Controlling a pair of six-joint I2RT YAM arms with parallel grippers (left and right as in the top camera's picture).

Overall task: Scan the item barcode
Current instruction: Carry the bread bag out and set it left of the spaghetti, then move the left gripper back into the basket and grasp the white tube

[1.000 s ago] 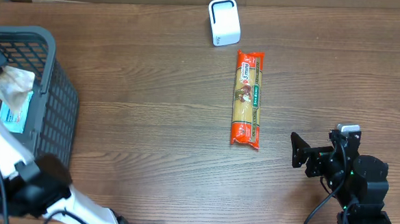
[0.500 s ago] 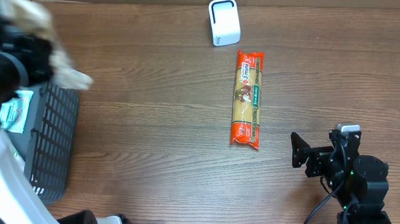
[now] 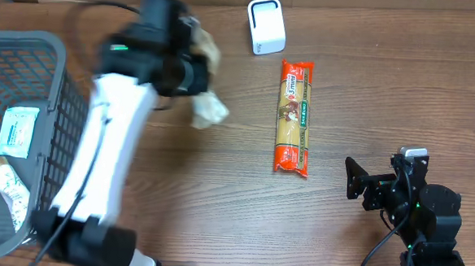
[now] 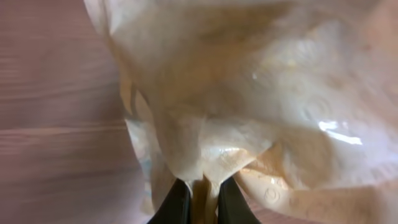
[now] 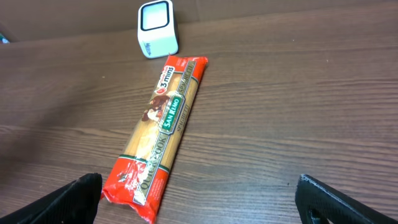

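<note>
The item is a pale beige, crinkly plastic bag (image 3: 207,107), hanging above the table's back left. My left gripper (image 3: 193,72) is shut on it. The left wrist view is filled by the bag (image 4: 249,93), with a fold pinched where the left gripper (image 4: 198,202) closes its dark fingers (image 4: 176,204). No barcode shows on it. The white scanner (image 3: 266,25) stands at the back centre, right of the bag, and shows again as the scanner (image 5: 157,28) in the right wrist view. My right gripper (image 3: 357,182) rests open at the front right, and the right gripper (image 5: 199,199) holds nothing.
A red and yellow pasta pack (image 3: 294,117) lies lengthwise between scanner and right arm, also the pasta pack (image 5: 163,124). A grey mesh basket (image 3: 54,58) at the left edge holds a white packet (image 3: 15,131) and a small tube (image 3: 6,188).
My left arm has lifted the bag out of the basket and swung it right, over the table toward the scanner. The right arm has not moved.
</note>
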